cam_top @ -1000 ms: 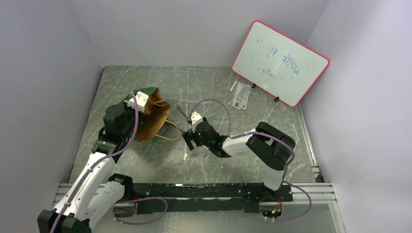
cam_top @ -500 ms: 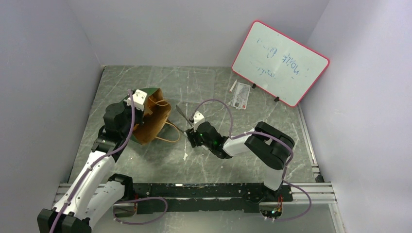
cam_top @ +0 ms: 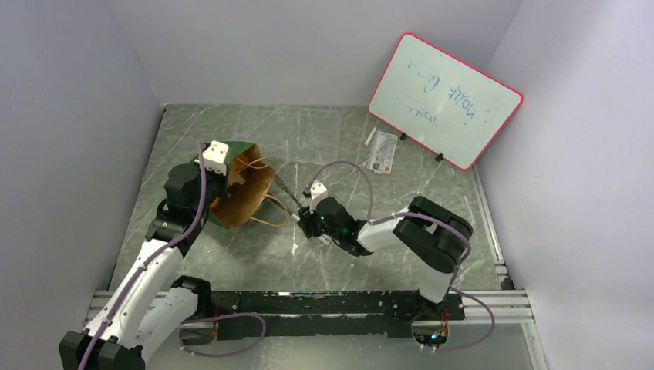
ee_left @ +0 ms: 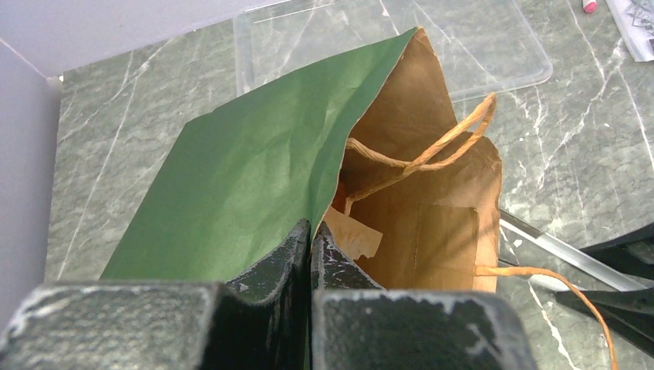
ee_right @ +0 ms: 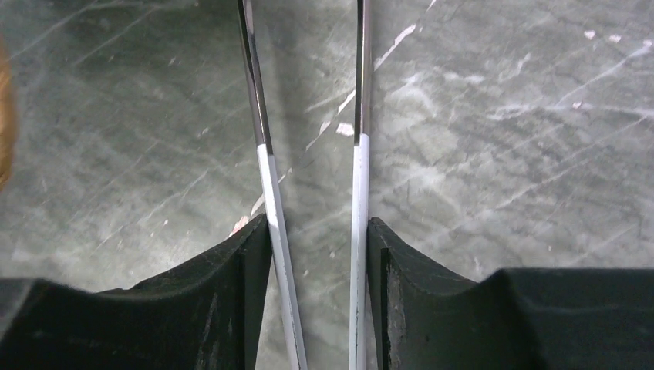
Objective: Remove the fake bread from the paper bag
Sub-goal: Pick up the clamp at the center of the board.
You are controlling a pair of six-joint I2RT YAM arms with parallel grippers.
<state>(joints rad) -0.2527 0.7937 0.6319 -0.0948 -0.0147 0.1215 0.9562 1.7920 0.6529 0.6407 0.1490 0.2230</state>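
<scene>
Paper bag (ee_left: pixel 254 177) pinched in left claw (ee_left: pixel 311 231); right claw (ee_right: pixel 316 247) clasps tongs (ee_right: pixel 268 181).

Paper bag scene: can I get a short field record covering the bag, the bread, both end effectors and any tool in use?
bag: paper bag, green outside, brown inside, mouth open toward the right arm
left end effector: shut on the bag's green wall at the rim
right end effector: shut on tongs, one leg against each finger
tongs position: tips beside the bag's mouth, not inside
bread: none clearly in view
background: whiteboard at the far right
</scene>
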